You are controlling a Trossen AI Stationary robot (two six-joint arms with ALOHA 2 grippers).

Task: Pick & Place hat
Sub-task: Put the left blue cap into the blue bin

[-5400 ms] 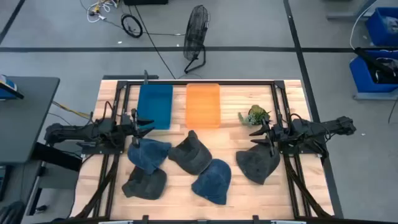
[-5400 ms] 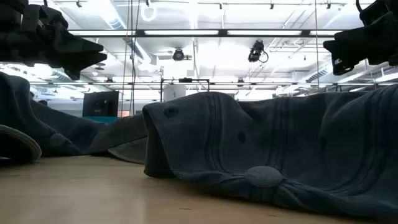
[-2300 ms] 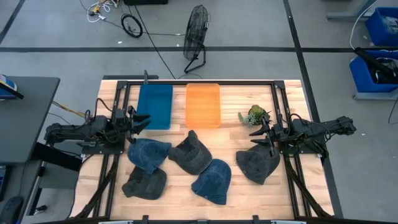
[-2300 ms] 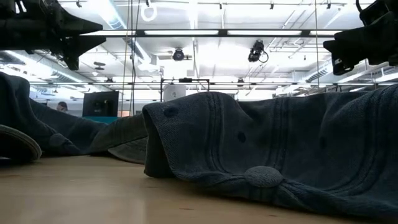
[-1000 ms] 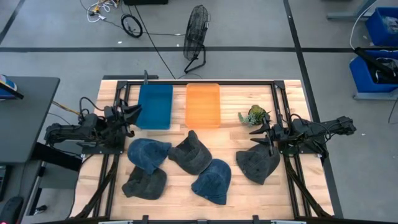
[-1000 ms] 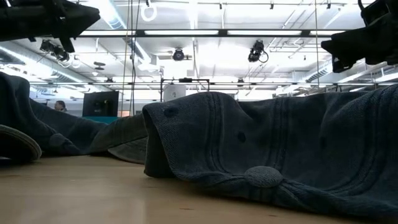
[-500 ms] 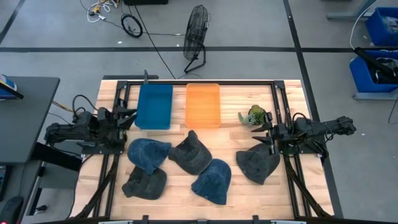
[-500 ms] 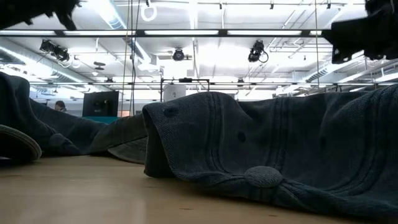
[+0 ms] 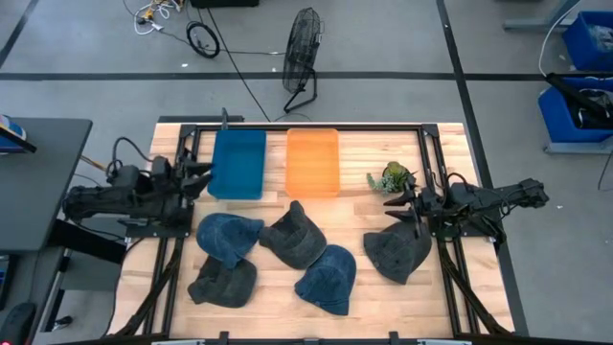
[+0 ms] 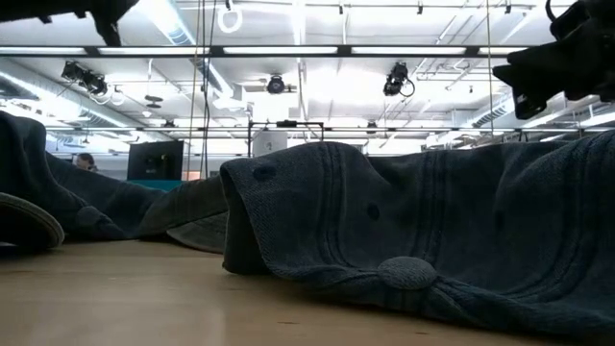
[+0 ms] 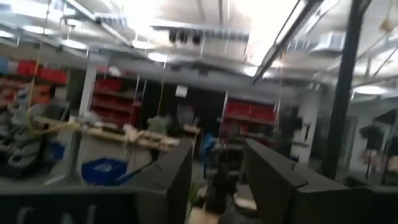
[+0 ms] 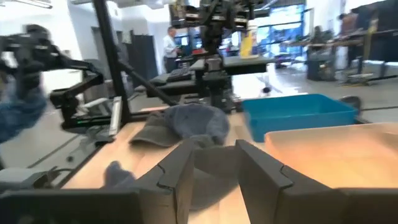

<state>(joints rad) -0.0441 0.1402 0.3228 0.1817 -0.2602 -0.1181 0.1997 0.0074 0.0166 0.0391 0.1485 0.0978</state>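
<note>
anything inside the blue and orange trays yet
No. From above, the blue tray and the orange tray both show bare floors. All five hats lie on the table. Nothing covers either tray.

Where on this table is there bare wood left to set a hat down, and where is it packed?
Bare wood lies between the orange tray and the plant, and between the blue cap and the right-hand grey hat. The front left is crowded: two hats overlap there. Both trays are empty.

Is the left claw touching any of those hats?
Apart. The high view shows the left claw open beside the blue tray, bare wood between it and the nearest blue hat.
</note>
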